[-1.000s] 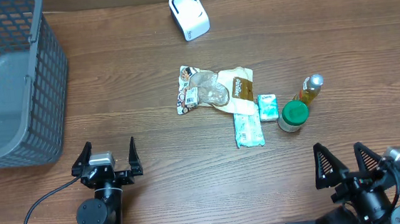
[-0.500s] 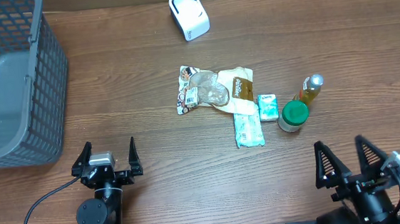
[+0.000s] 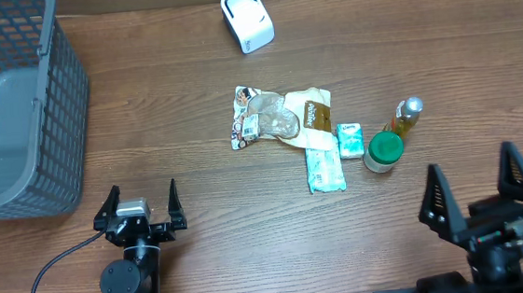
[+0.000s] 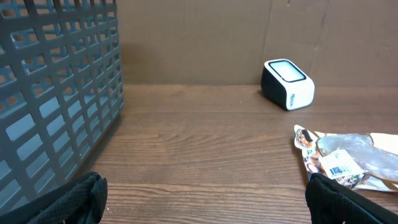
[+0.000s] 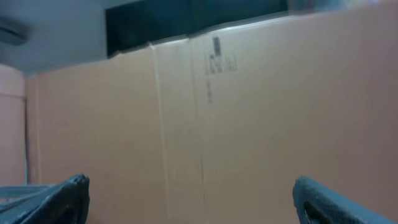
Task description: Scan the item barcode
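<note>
Wooden tabletop (image 3: 164, 98), overhead: barcoded packet (image 3: 249, 124) lies mid-table among wrappers (image 3: 324, 165), well apart from white scanner (image 3: 247, 18); left jaws and right jaws stand wide apart at near edge. Left wrist: packet lower right, scanner beyond. Right wrist: cardboard wall (image 5: 249, 124).

The desk (image 3: 148, 127) is showing brown wood grain. The scanner (image 3: 248, 19) is gleaming white with a dark face. Left of the scanner, the basket (image 3: 63, 115) is showing a grey lattice. Off to the scanner's right, a jar (image 3: 382, 151) is wearing a green lid, beside an amber bottle (image 3: 406, 118).
</note>
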